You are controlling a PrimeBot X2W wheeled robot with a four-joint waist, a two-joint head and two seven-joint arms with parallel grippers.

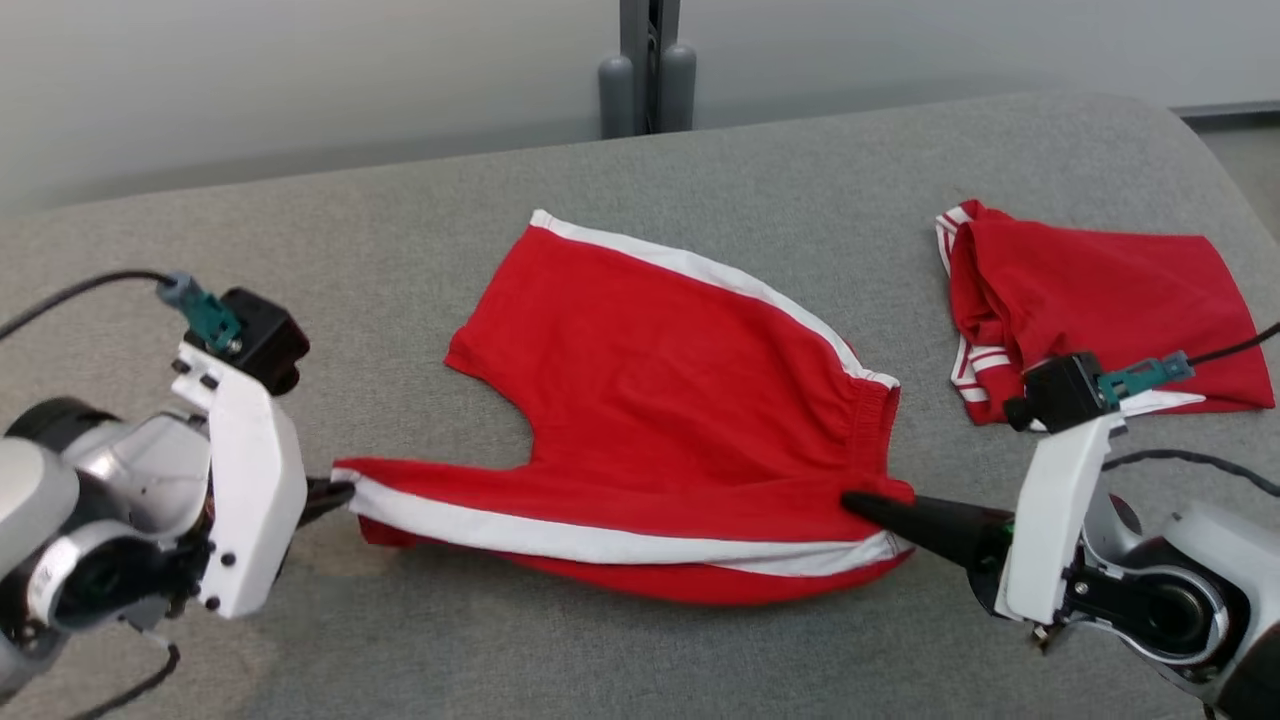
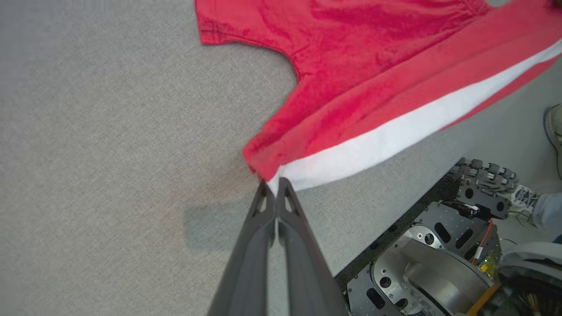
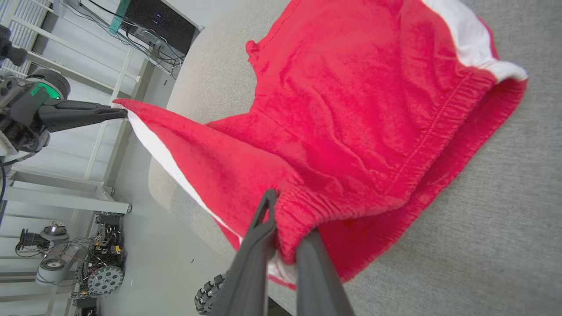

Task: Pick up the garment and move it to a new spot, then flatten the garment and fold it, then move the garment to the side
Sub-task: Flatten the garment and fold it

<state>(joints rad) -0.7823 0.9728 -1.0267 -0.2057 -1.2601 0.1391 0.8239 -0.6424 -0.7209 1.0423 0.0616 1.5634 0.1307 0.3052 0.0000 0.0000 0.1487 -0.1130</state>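
Observation:
The garment is a pair of red shorts with white side stripes, lying spread on the grey table. Its near edge is lifted and stretched between my two grippers. My left gripper is shut on the leg-hem corner, and the left wrist view shows its tips pinching the white stripe of the garment. My right gripper is shut on the elastic waistband, and in the right wrist view bunched garment cloth sits between its fingers. The left gripper also appears at that view's left.
A second red garment with white trim lies folded at the table's right, just behind my right wrist. A grey post stands behind the far edge. My wheeled base and a person's shoe are below the near edge.

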